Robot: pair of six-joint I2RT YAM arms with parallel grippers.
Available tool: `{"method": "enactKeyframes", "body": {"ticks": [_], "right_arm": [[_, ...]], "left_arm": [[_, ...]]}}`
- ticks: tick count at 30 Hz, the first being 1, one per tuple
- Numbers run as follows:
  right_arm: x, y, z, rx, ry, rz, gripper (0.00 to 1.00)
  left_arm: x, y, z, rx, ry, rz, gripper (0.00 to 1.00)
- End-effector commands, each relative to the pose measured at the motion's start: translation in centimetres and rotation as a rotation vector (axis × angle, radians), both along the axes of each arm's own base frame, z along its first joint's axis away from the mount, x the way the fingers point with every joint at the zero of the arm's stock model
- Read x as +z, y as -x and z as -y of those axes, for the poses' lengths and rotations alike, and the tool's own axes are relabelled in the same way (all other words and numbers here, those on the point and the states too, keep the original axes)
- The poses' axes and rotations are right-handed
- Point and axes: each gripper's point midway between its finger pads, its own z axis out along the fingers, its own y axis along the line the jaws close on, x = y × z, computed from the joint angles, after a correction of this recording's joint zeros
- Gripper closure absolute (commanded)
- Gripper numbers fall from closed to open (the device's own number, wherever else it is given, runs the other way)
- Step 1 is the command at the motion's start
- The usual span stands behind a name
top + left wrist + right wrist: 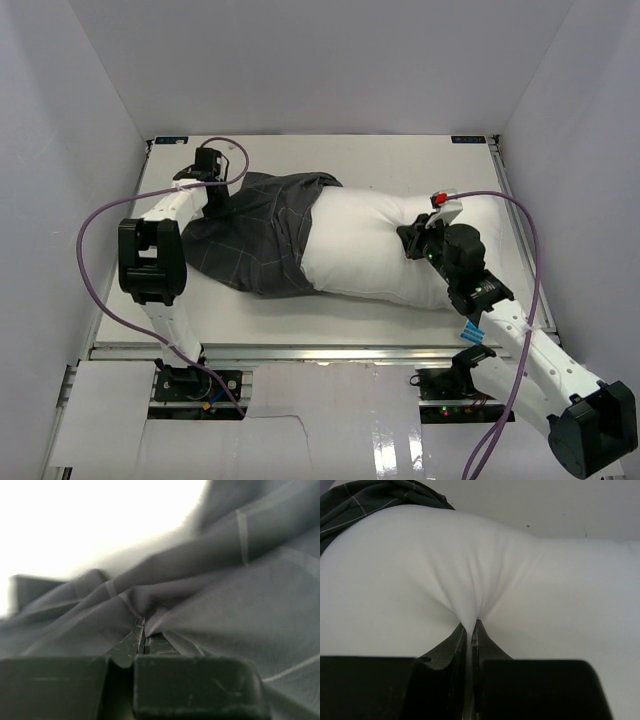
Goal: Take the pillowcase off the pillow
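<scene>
Pillowcase point(255, 235) bunched over left end of pillow point(365, 250), left end effector point(143, 630) pinching a pillowcase fold, right end effector point(471, 629) pinching pillow fabric.

I see the pillowcase point(255, 235), dark charcoal with a thin pale grid, bunched and wrinkled over only the pillow point(370, 245) end nearest my left gripper point(142, 630), which pinches a fold of it. The plump white pillow lies bare toward my right gripper point(471, 628), its fabric puckered between those closed jaws.

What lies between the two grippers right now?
Top view: from the left gripper, the bunched pillowcase, then the uncovered pillow up to the right gripper.
</scene>
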Motion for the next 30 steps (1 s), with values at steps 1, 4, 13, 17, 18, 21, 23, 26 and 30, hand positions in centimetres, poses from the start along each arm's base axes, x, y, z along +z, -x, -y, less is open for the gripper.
{"method": "enactKeyframes", "body": {"ticks": [1, 4, 13, 17, 18, 21, 23, 26, 30], "right_arm": [[2.3, -2.4, 2.9, -0.162, 0.026, 0.063, 0.92], [3.2, -3.7, 5.4, -0.211, -0.011, 0.054, 0.92], [4.2, -5.8, 11.5, -0.366, -0.062, 0.045, 0.92], [5.6, -6.2, 14.1, -0.454, -0.045, 0.076, 0.92], [5.8, -6.2, 14.3, -0.458, -0.043, 0.075, 0.92], [6.5, -6.3, 16.1, -0.508, -0.044, 0.088, 0.92], [6.4, -6.2, 17.4, -0.545, -0.044, 0.089, 0.92], [6.0, -6.3, 18.3, -0.553, -0.058, 0.075, 0.92], [5.8, -6.7, 19.1, -0.565, -0.063, 0.062, 0.92]], "left_arm": [[5.9, -1.0, -5.9, 0.294, -0.191, 0.110, 1.00], [11.0, 0.0, -8.7, 0.420, -0.206, 0.211, 1.00], [17.8, 4.8, -20.4, 0.812, -0.149, 0.384, 1.00], [22.4, 5.7, -20.9, 0.899, -0.110, 0.493, 1.00], [23.6, 6.1, -21.5, 0.926, -0.125, 0.518, 1.00], [26.2, 6.7, -22.3, 0.980, -0.146, 0.567, 1.00], [25.7, 6.1, -22.4, 0.949, -0.065, 0.564, 1.00], [28.0, 6.4, -22.8, 0.976, 0.036, 0.634, 1.00], [29.7, 6.6, -23.3, 1.000, 0.057, 0.680, 1.00]]}}
